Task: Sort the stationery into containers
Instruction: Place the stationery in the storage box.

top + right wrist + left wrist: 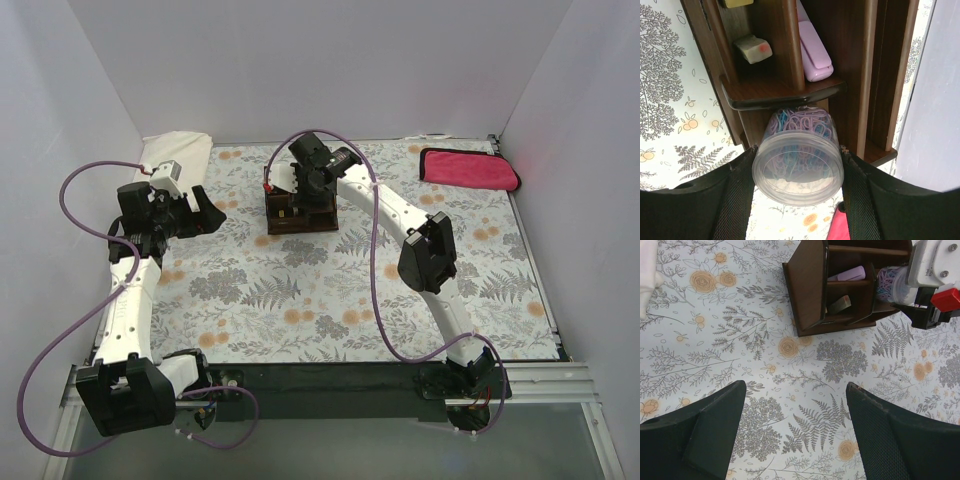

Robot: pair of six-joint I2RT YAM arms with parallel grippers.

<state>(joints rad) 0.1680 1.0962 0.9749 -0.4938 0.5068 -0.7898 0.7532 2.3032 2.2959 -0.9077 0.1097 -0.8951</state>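
Nearest the bases, the left gripper (795,387) hangs well above the mat (715,340), fingers spread wide, nothing between them; it sits well apart from the action. Further out, the right gripper (796,155) is clamped on a clear jar (797,175) packed with coloured paper clips, one finger on each side of its round wall. The jar's far end is already inside a free compartment of the organizer (300,215), right beside the curved lip of a divider. Also inside: an eraser (754,48) in one compartment and a pink marker (812,50) in the next.

Here's the danger: that lip. Push on and the jar may catch on it and shove or tip the light organizer; the wood could also lever the slick plastic out of the fingers. If it drops on its side it could roll across the mat; if the lid pops, clips go everywhere. The neighbouring slots look narrow for it too.

The surface is a floral print mat, flat; beyond it a white cloth (175,155) lies far left and a magenta cloth (470,168) far right; plain white walls (330,60) close in three sides.
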